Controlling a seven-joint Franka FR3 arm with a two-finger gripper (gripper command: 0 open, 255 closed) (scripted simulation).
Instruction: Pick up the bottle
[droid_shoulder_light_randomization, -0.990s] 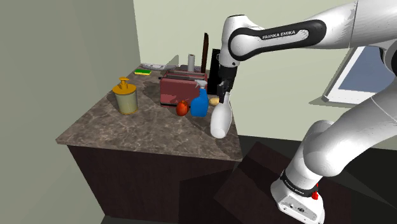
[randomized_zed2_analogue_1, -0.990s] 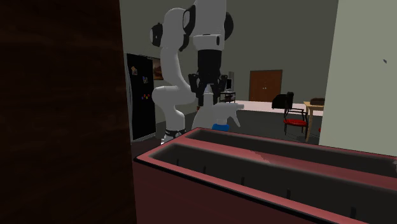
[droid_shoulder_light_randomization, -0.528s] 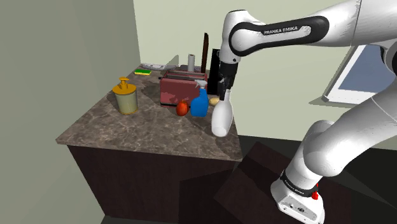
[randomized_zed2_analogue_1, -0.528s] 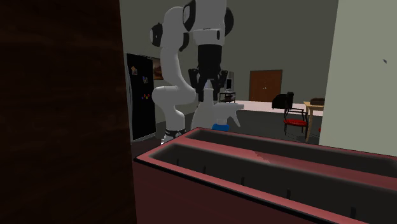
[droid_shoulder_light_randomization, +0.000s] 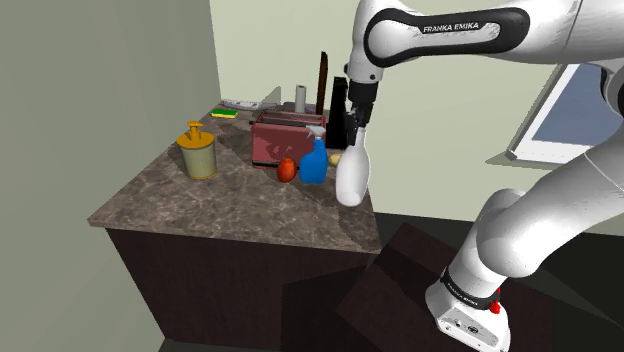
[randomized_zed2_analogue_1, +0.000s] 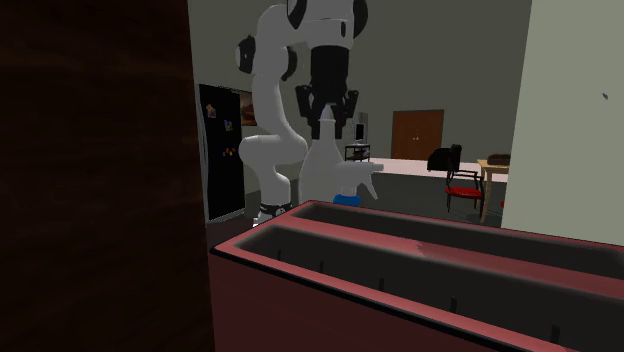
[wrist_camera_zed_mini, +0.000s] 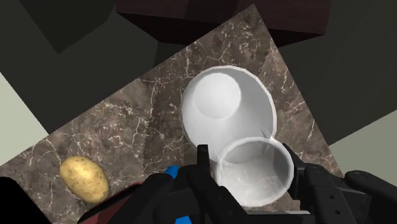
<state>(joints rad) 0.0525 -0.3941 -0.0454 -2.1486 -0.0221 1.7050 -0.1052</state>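
Observation:
A plain white bottle (droid_shoulder_light_randomization: 351, 178) with a wide body and narrow neck hangs in the air above the dark marble counter (droid_shoulder_light_randomization: 230, 200), near its right corner in the shoulder view. My black gripper (droid_shoulder_light_randomization: 356, 133) is shut on its neck from above. In the second exterior view the bottle (randomized_zed2_analogue_1: 322, 175) hangs below the gripper (randomized_zed2_analogue_1: 328, 137), behind the red toaster's rim. The wrist view looks down on the bottle (wrist_camera_zed_mini: 226, 111), its open mouth clasped between my fingers (wrist_camera_zed_mini: 202, 167), with the counter well below it.
On the counter stand a blue spray bottle (droid_shoulder_light_randomization: 314, 160), a small red object (droid_shoulder_light_randomization: 287, 170), a red toaster (droid_shoulder_light_randomization: 281, 138), a yellow-lidded jar (droid_shoulder_light_randomization: 197, 151) and a potato (wrist_camera_zed_mini: 84, 178). A wall rises at the shoulder view's left. The counter's corner lies under the bottle.
The gripper has risen steadily with the bottle in it; the bottle now hangs higher above the counter than a second ago.

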